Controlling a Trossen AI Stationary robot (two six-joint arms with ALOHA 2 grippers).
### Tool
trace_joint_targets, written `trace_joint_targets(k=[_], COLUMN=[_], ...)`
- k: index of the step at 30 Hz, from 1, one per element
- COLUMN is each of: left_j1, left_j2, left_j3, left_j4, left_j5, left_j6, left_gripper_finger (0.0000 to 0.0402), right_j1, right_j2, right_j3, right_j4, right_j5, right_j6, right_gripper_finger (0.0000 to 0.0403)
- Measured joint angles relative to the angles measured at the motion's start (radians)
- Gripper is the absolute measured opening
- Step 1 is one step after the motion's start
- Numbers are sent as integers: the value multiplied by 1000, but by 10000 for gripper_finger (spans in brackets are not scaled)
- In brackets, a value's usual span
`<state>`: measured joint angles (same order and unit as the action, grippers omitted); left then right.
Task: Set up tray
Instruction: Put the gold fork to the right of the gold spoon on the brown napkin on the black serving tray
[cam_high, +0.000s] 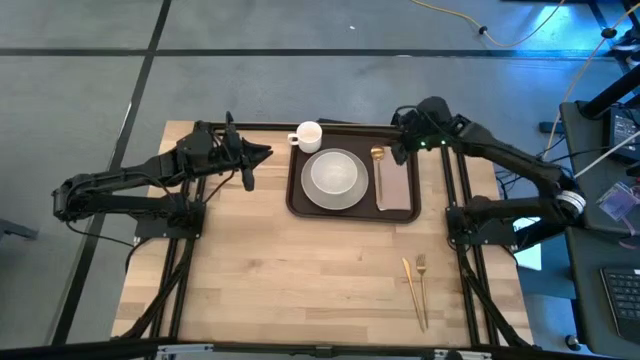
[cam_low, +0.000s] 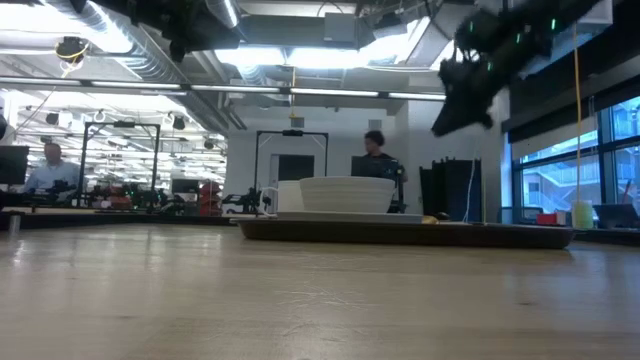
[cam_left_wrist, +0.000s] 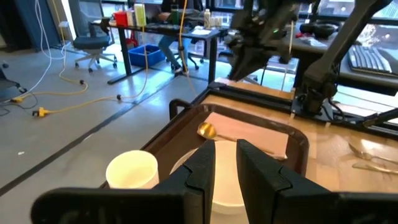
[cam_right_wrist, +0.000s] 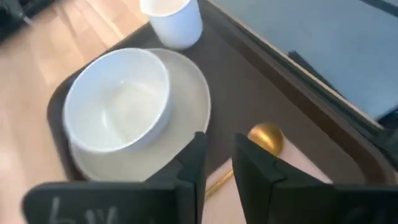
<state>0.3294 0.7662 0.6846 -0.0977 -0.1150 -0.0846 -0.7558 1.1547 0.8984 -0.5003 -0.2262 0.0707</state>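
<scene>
The dark brown tray (cam_high: 292, 190) lies at the table's far middle. It holds a white plate (cam_right_wrist: 186, 112) with a white bowl (cam_high: 334, 173) on it, a white cup (cam_high: 307, 134) at its far left corner, and a pinkish-tan napkin (cam_high: 398, 192) on its right side. A gold spoon (cam_high: 378, 160) lies on the napkin's left part. My left gripper (cam_high: 266, 153) hangs slightly open just left of the tray, pointing at the cup (cam_left_wrist: 132, 169). My right gripper (cam_high: 399, 152) hovers slightly open above the tray's far right corner, over the spoon's bowl (cam_right_wrist: 266, 137).
A gold fork (cam_high: 421, 285) and a gold knife (cam_high: 410, 285) lie side by side on the bare wood near the table's near right edge. The near half of the table is wood. People sit and stand in the room beyond the far edge.
</scene>
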Motion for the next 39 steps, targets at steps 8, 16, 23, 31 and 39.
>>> trace_joint_targets(k=[8, 16, 23, 31, 39], left_j1=[0, 0, 0, 0, 0], left_j2=[0, 0, 0, 0, 0], left_j3=[0, 0, 0, 0, 0], left_j4=[12, 11, 11, 11, 11], left_j5=[2, 20, 89, 90, 90], left_j6=[2, 64, 73, 73, 73], left_gripper_finger=[59, 59, 59, 59, 59], right_j1=[309, 702, 1054, 1279, 1379], right_j2=[-25, 28, 139, 284, 419], right_j3=[261, 279, 228, 228, 228], right_j4=[-390, -596, -560, -412, -468], right_j5=[203, 296, 294, 274, 140], right_j6=[434, 1005, 1428, 1653, 1889], right_gripper_finger=[54, 28, 8, 41, 177])
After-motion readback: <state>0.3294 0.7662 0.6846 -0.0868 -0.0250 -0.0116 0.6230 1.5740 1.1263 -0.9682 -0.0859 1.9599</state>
